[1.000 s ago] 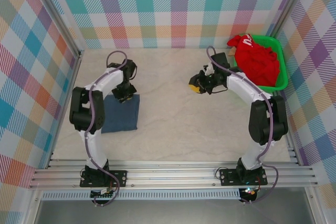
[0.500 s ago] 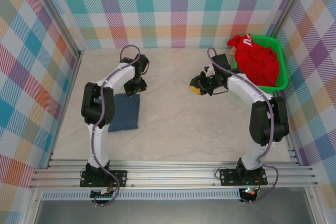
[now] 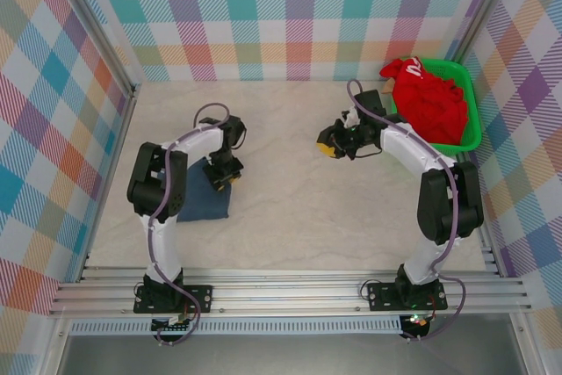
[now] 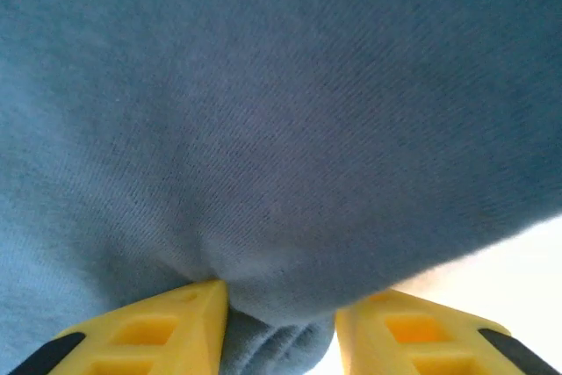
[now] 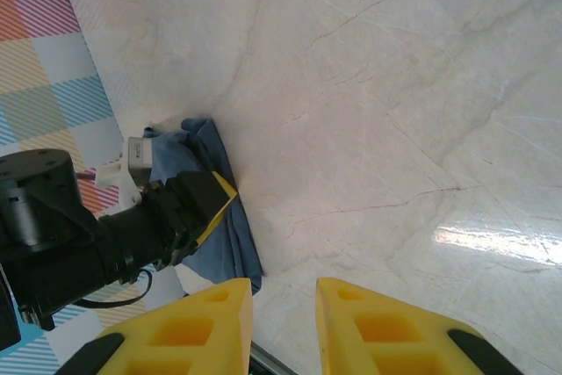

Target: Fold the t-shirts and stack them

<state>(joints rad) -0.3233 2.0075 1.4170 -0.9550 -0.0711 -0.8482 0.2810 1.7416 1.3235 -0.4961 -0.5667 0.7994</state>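
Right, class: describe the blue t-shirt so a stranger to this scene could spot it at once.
Start at the pale table, left side. Under the left gripper lies a folded slate-blue t-shirt. It is plain and flat, unlike the red t-shirt heaped in the green basket.

Blue t-shirt (image 3: 206, 204): plain slate-blue, folded into a compact rectangle, lay flat on the left side of the table (image 3: 299, 182). Up close the cloth (image 4: 281, 129) puckered into a small bunched fold at one edge. Layered edges showed from the side (image 5: 233, 243).
Red t-shirt (image 3: 430, 107): bright red with a white mark, unfolded, crumpled in the green basket (image 3: 472, 107) at far right, well apart from the blue.
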